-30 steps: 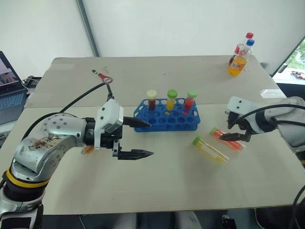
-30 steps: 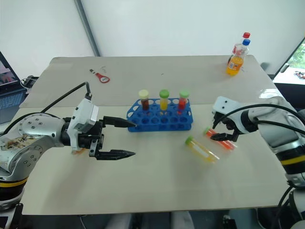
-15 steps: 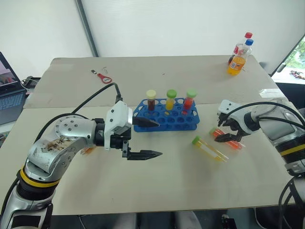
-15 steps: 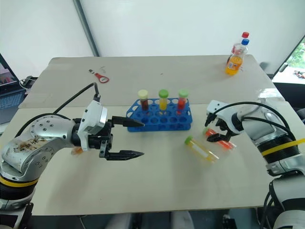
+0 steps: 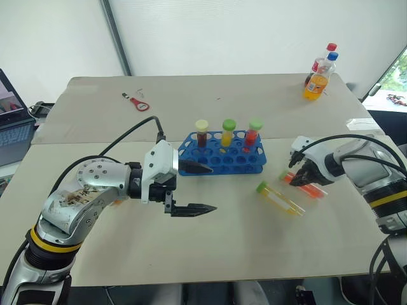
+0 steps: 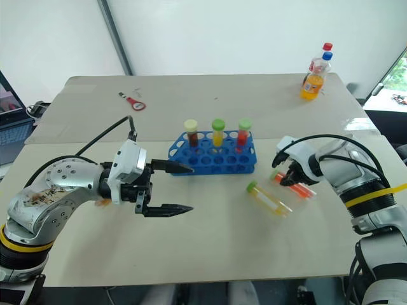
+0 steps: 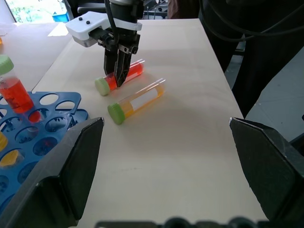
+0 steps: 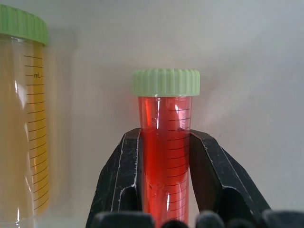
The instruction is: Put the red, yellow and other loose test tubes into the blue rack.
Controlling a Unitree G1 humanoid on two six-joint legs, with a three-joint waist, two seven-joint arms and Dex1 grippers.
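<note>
A red test tube [image 5: 308,189] with a green cap lies on the table right of the blue rack [image 5: 254,168]. My right gripper [image 5: 297,178] points down and is shut on it just behind the cap, its fingers [image 8: 124,180] pressing both sides of the red tube [image 8: 165,156]. A yellow test tube [image 5: 280,199] lies loose just in front of it. In the rack's back row stand three tubes: amber with a cream cap, yellow and red with green caps. My left gripper [image 5: 212,188] hovers open at the rack's left end, holding nothing.
An orange soda bottle [image 5: 317,81] and a red-capped bottle [image 5: 329,56] stand at the table's far right corner. A small red tool [image 5: 137,102] lies at the far left. A laptop [image 5: 14,130] sits beyond the left edge.
My right gripper's fingers, open around the red test tube before, have closed on it. The left gripper has barely moved.
</note>
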